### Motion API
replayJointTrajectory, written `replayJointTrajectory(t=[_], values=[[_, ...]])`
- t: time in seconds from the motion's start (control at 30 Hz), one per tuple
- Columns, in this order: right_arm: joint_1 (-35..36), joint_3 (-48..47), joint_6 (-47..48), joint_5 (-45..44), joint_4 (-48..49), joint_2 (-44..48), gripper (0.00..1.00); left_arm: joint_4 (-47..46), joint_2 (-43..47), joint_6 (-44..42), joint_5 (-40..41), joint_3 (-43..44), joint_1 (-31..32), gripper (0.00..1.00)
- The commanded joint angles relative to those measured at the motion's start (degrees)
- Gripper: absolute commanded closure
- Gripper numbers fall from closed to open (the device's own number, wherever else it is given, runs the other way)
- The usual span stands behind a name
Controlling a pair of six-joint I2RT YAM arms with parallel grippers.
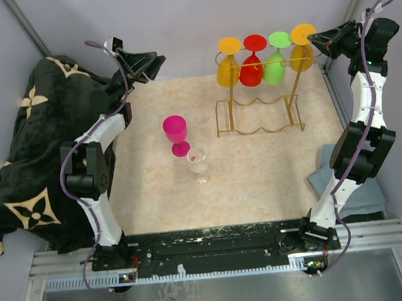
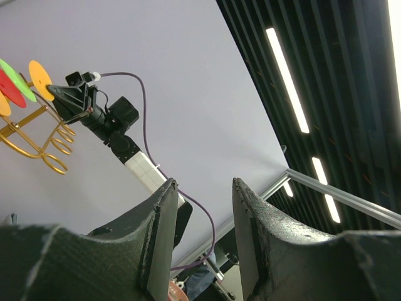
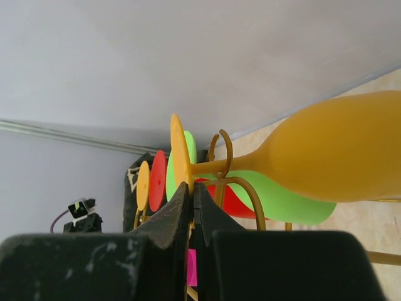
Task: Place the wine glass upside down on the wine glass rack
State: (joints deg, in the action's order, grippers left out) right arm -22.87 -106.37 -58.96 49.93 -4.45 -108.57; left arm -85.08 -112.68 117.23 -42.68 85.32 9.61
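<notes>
- Four hung glasses (image 1: 251,68) sit bowl-down on the rack (image 1: 260,130), their feet resting on its top rails.
- Two more stand upright on the desk (image 1: 260,180), left of the rack: a pink glass (image 1: 175,129) and, just beside it on the near side, a clear glass (image 1: 198,162).
- The right claw (image 3: 191,191) is pinched closed at the foot of the orange glass (image 1: 301,56) on the rack's right end. It nips the foot's rim.
- The left claw (image 2: 202,194) is raised well left of the rack, about half open and holding nothing.
- The pink glass looks like light, stiff, smooth plastic. It is top-heavy on a thin stem, so a nudge would likely tip it.
- The clear one may be brittle and is hard to see, so it probably wants a gentle squeeze.
- The stem just under the bowl looks like the best hold. That would leave the foot free to slide onto the rails once the glass is turned over.
</notes>
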Motion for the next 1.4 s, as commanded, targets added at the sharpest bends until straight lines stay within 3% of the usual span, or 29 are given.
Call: replayJointTrajectory(t=[0.0, 0.23, 0.7, 1.13, 1.37], values=[[-0.6, 0.4, 1.2, -0.6, 0.2, 3.4, 0.96, -3.1, 2.7, -0.1, -0.6, 0.0, 0.0, 0.54], [-0.9, 0.2, 1.3, -0.9, -0.7, 4.1, 0.78, -3.1, 2.6, 0.0, -0.6, 0.1, 0.0, 0.54], [-1.1, 4.4, 2.0, -0.7, -1.4, 8.1, 0.77, -3.7, 2.7, 0.3, -0.5, -0.6, 0.0, 0.54], [-2.4, 10.9, 0.9, 0.1, 0.5, 17.4, 0.76, -3.4, 2.0, -0.4, -1.6, -1.7, -0.3, 0.54], [-2.4, 13.9, -0.9, 0.6, 2.1, 22.9, 0.76, 3.7, 3.5, -6.1, -7.0, -2.8, -1.8, 0.55]])
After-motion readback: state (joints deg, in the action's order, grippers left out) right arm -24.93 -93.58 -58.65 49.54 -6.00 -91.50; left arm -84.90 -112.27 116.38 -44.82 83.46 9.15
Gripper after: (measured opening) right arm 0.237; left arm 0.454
